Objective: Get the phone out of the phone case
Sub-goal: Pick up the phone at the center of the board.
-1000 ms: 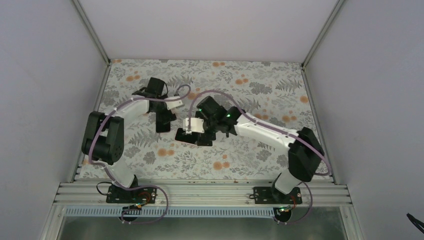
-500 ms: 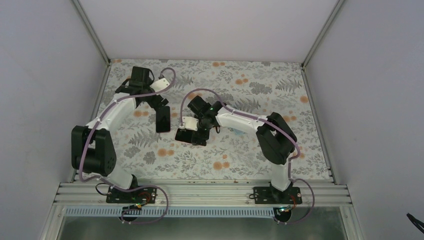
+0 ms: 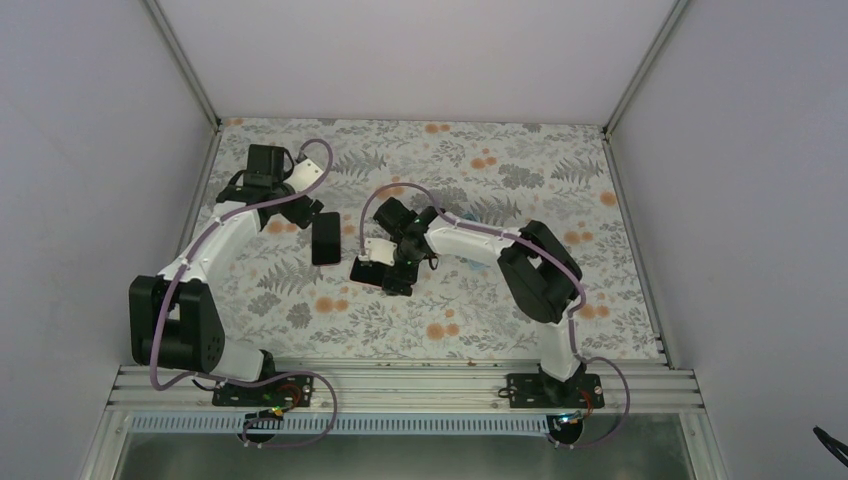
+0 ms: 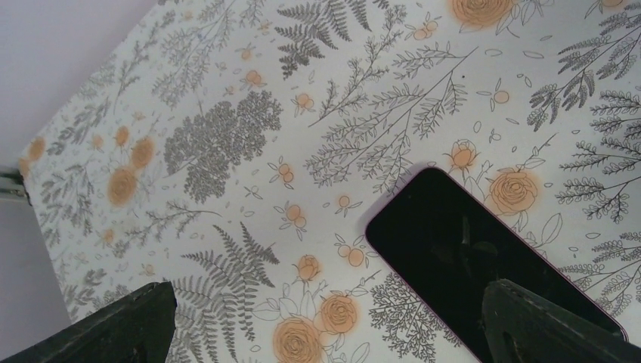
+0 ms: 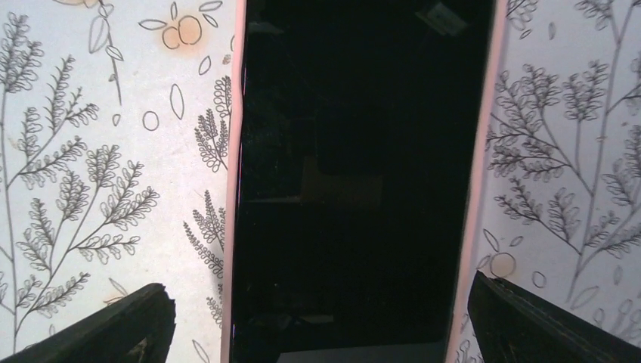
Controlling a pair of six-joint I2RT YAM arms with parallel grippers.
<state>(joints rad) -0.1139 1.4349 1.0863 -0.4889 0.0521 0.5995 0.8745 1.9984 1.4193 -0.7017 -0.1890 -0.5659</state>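
Observation:
A black phone (image 3: 325,238) lies flat on the flowered table, with a thin pink edge in the left wrist view (image 4: 484,265). My left gripper (image 3: 301,207) is open and empty, just behind and left of the phone; in its own view (image 4: 329,314) its right finger (image 4: 544,325) overlaps the phone's near edge. A pink-rimmed phone case (image 3: 378,272) lies right of the phone. My right gripper (image 3: 393,262) is open above it. In the right wrist view the case (image 5: 476,151) lies between the gripper's (image 5: 321,310) spread fingers, its inside dark.
The flowered table cover (image 3: 480,300) fills the floor between grey walls. An aluminium rail (image 3: 400,385) runs along the near edge by the arm bases. The right arm's elbow (image 3: 545,270) is folded over the right middle.
My left gripper has drawn back from above the phone toward the far left, leaving the phone on the table. The right arm's elbow has folded inward; its gripper stays over the case.

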